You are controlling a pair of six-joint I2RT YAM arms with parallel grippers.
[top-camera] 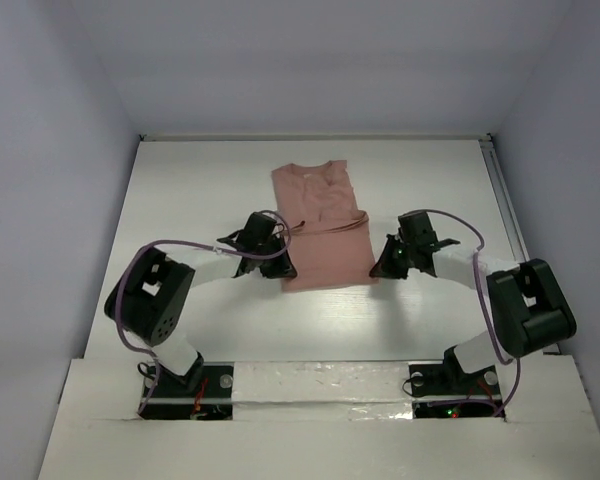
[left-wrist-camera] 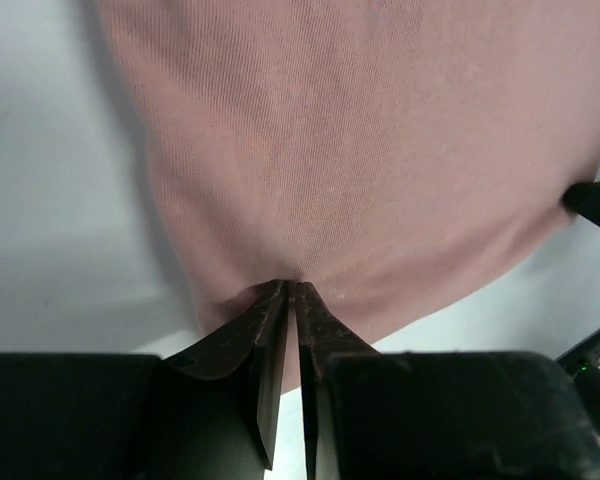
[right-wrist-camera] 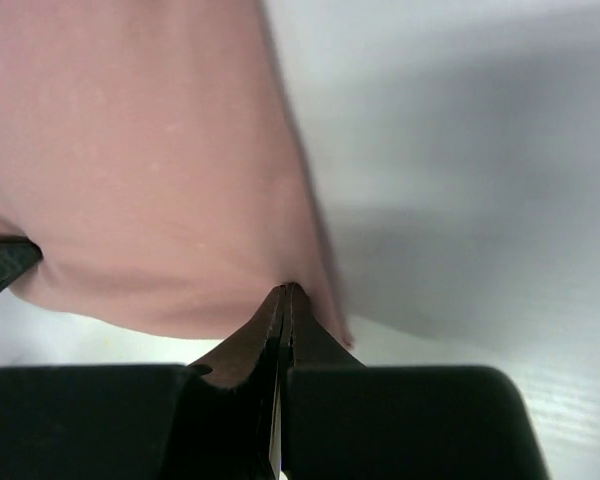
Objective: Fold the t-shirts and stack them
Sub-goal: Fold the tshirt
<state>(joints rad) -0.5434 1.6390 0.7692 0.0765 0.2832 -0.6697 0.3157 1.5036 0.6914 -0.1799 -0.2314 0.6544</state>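
Note:
The salmon-pink t-shirt [top-camera: 320, 215] lies flat on the white table [top-camera: 200, 190], folded into a narrow strip with the collar at the far end. My left gripper [top-camera: 282, 266] is at its near left corner. In the left wrist view that gripper [left-wrist-camera: 292, 286] is nearly shut, pinching the shirt's [left-wrist-camera: 360, 150] near edge. My right gripper [top-camera: 379, 268] is at the near right corner. The right wrist view shows the right gripper [right-wrist-camera: 287, 290] shut on the cloth [right-wrist-camera: 130, 150] close to its right edge. No print shows on the upper side.
Pale walls [top-camera: 50, 150] close in the table on the left, far and right sides. A metal rail [top-camera: 504, 200] runs along the right edge. A raised white ledge [top-camera: 320, 385] with both arm bases spans the near edge. The other arm's dark fingertip [left-wrist-camera: 595, 205] shows in each wrist view.

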